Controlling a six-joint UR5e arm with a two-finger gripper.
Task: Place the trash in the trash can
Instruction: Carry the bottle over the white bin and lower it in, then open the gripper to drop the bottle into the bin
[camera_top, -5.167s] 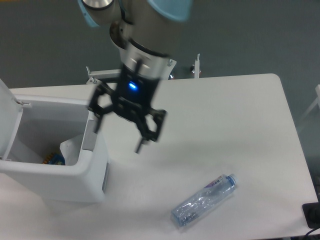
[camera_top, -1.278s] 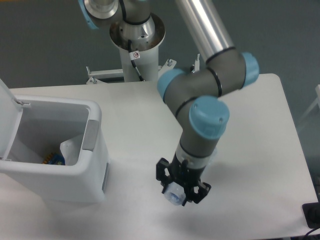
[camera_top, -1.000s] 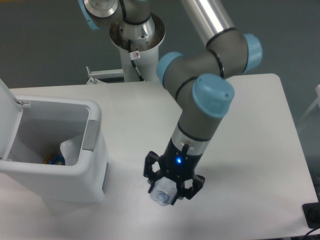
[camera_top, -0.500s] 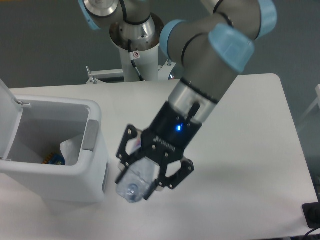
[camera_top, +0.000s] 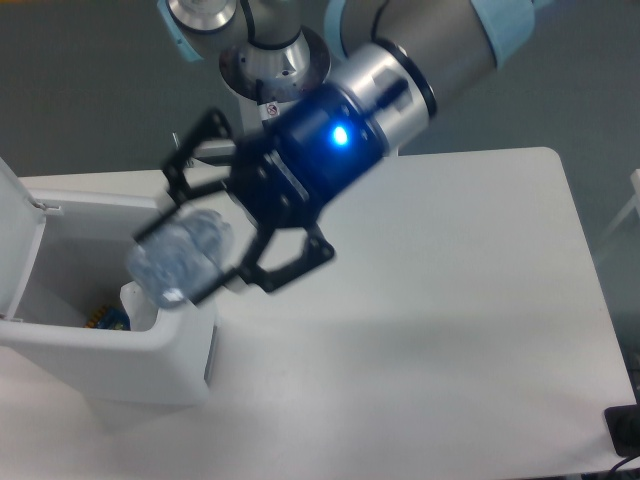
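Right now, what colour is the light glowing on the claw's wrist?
Blue. The light glows bright blue above the claw, clearest in the fixed camera view.

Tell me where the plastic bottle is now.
The plastic bottle is on the left of the view, held in the pincer above the right rim of the open trash can.
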